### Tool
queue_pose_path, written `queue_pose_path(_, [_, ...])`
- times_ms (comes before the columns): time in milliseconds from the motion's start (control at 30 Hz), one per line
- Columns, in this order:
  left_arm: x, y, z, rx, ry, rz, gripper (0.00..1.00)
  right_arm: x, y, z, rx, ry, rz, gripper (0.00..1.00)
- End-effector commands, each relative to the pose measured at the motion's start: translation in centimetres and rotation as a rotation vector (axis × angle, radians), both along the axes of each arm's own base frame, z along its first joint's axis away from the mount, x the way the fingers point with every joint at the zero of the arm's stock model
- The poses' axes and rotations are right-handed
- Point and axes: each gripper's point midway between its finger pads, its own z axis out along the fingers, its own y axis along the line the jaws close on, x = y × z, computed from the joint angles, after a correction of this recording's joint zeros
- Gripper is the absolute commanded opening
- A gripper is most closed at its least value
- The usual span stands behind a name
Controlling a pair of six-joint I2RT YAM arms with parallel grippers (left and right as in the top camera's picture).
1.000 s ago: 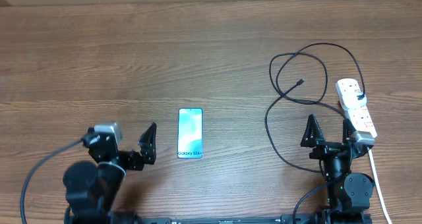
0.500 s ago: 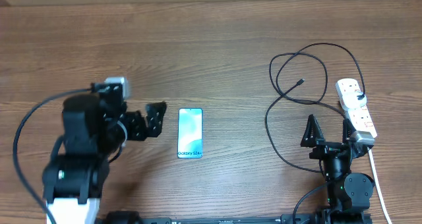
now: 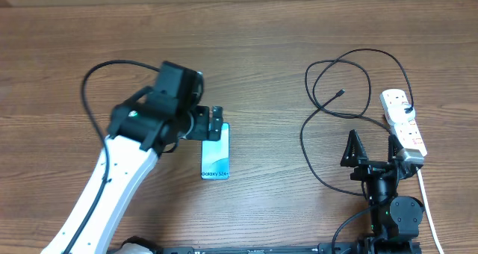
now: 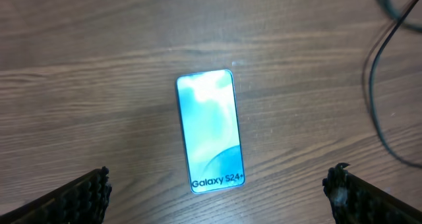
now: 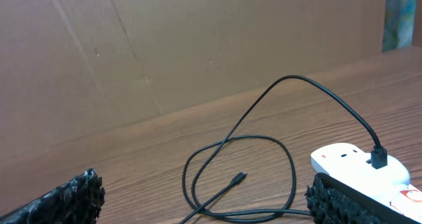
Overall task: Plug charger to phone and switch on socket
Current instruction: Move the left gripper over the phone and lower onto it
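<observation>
The phone lies flat in the middle of the table, screen lit teal. My left gripper hovers over its far end, open. In the left wrist view the phone lies between and ahead of the wide-apart fingers of my left gripper, untouched. The charger loops in black coils at the right, its free plug lying on the wood. Its other end sits in the white socket. My right gripper rests open near the front edge, facing the plug and the socket.
The socket's thick white cord runs off the front right beside the right arm's base. A brown cardboard wall stands behind the wooden table. A stretch of the black cable shows right of the phone.
My left arm has swung from the front left corner up and to the right, ending over the phone. Its gripper stayed open. The right arm, cable and socket have not moved.
</observation>
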Motion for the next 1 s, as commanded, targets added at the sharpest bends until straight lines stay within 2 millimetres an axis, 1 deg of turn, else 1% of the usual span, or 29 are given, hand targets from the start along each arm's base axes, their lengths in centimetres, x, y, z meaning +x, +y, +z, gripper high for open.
queue_pose_path(0, [0.8, -0.8, -0.7, 0.002, 0.026, 0.007, 1.0, 0.0, 0.1, -0.3, -0.004, 0.001, 0.004, 1.0])
queue_pose_path(67, [1.1, -1.6, -1.4, -0.024, 0.046, -0.006, 1.0, 0.0, 0.1, -0.3, -0.004, 0.0, 0.004, 1.0])
queue_pose_path(133, [1.0, -2.5, -2.5, -0.053, 0.099, -0.026, 0.99, 0.0, 0.1, -0.3, -0.004, 0.001, 0.004, 1.0])
queue_pose_path(200, [1.0, -2.8, -3.3, -0.053, 0.127, -0.03, 1.0, 0.0, 0.1, -0.3, -0.004, 0.001, 0.004, 1.0])
queue_pose_path(333, [1.1, -2.9, -4.6, -0.037, 0.167, -0.022, 1.0, 0.0, 0.1, -0.3, -0.004, 0.001, 0.004, 1.0])
queue_pose_path(433, [1.5, -2.0, -5.7, 0.011, 0.184, 0.092, 1.0, 0.0, 0.1, -0.3, -0.004, 0.001, 0.004, 1.0])
queue_pose_path(500, [1.6, -1.6, -6.1, 0.045, 0.183, 0.135, 1.0, 0.0, 0.1, -0.3, -0.004, 0.001, 0.004, 1.0])
queue_pose_path(667, [1.4, -1.9, -7.2, 0.107, 0.193, 0.134, 1.0, 0.0, 0.1, -0.3, -0.004, 0.001, 0.004, 1.0])
queue_pose_path(767, [1.3, -2.2, -8.3, 0.13, 0.217, 0.124, 1.0, 0.0, 0.1, -0.3, -0.004, 0.001, 0.004, 1.0])
queue_pose_path(800, [1.2, -2.2, -9.0, 0.142, 0.235, 0.122, 1.0, 0.0, 0.1, -0.3, -0.004, 0.001, 0.004, 1.0])
queue_pose_path(967, [1.1, -2.1, -10.9, 0.176, 0.29, 0.122, 1.0, 0.0, 0.1, -0.3, -0.004, 0.001, 0.004, 1.0])
